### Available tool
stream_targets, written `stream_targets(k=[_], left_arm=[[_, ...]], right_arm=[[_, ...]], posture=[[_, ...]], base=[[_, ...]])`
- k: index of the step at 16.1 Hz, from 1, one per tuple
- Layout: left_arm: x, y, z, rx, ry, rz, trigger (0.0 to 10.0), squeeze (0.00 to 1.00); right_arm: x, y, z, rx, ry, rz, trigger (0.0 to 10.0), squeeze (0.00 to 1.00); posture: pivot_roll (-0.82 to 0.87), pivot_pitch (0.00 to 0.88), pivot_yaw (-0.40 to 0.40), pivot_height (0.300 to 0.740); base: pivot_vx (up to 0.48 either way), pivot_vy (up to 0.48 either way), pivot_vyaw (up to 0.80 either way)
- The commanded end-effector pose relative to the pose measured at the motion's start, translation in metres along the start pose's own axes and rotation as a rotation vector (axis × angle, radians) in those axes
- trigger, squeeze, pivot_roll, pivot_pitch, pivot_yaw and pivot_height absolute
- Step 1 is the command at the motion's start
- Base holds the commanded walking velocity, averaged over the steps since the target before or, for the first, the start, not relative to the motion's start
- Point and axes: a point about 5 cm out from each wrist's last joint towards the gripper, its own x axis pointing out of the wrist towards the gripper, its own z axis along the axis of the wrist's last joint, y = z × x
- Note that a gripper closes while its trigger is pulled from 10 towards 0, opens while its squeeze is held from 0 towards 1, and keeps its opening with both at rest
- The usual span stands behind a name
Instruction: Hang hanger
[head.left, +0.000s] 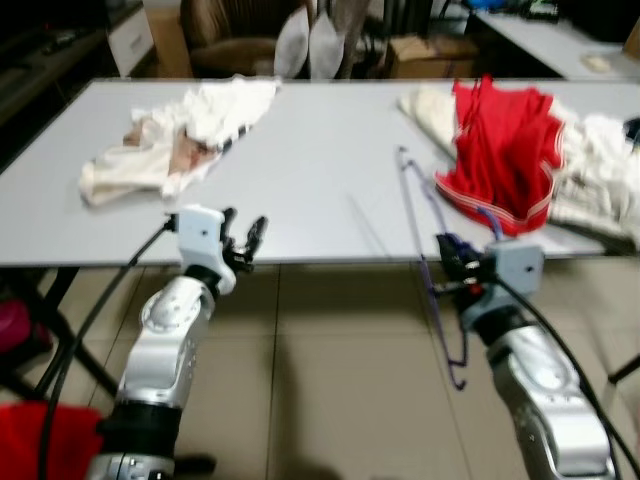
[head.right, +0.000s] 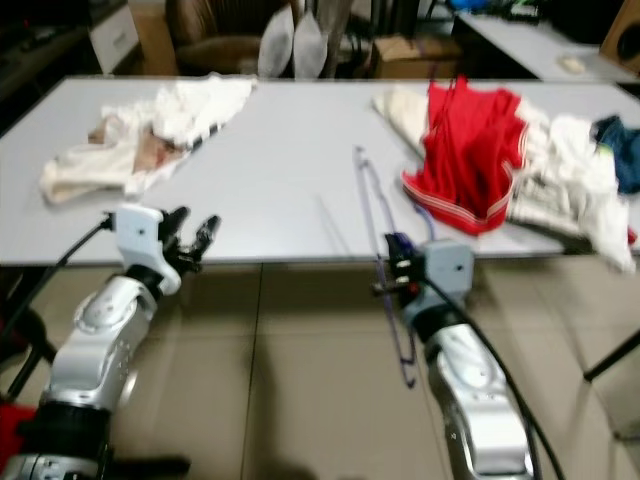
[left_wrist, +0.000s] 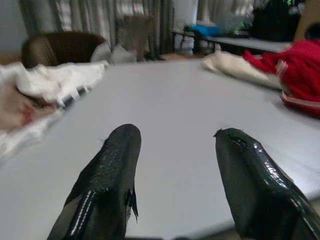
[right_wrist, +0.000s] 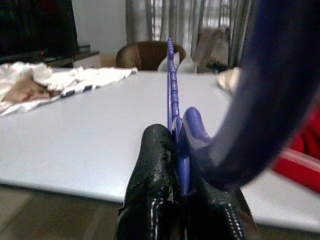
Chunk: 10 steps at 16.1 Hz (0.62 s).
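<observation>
With its hook blurred, my right gripper (right_wrist: 172, 150) clenches the blue hanger (head.left: 425, 240); my left gripper (left_wrist: 175, 165) gapes over the tabletop (head.left: 320, 180).

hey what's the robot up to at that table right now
The robot stands at the near edge of a grey table. Its right gripper is shut on a thin purple hanger, held on edge, part over the table and part hanging below the edge. The left gripper is open and empty at the table edge. A red garment and white clothes lie on the table.
</observation>
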Motion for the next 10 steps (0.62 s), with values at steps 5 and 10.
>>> stream_targets(k=[5, 10], left_arm=[[-0.0010, 0.0095, 0.0024, 0.014, -0.002, 0.027, 10.0, 0.00], [-0.0002, 0.0090, 0.0018, 0.013, -0.002, 0.024, 10.0, 0.00]], right_arm=[[0.0018, 0.0063, 0.0027, 0.009, -0.008, 0.027, 10.0, 0.00], [0.0017, 0.0056, 0.0007, 0.005, -0.003, 0.035, 10.0, 0.00]], posture=[[-0.19, 0.000, 0.009, 0.740], [-0.19, 0.000, 0.006, 0.740]], base=[[0.406, 0.000, 0.00], [0.407, 0.000, 0.00]])
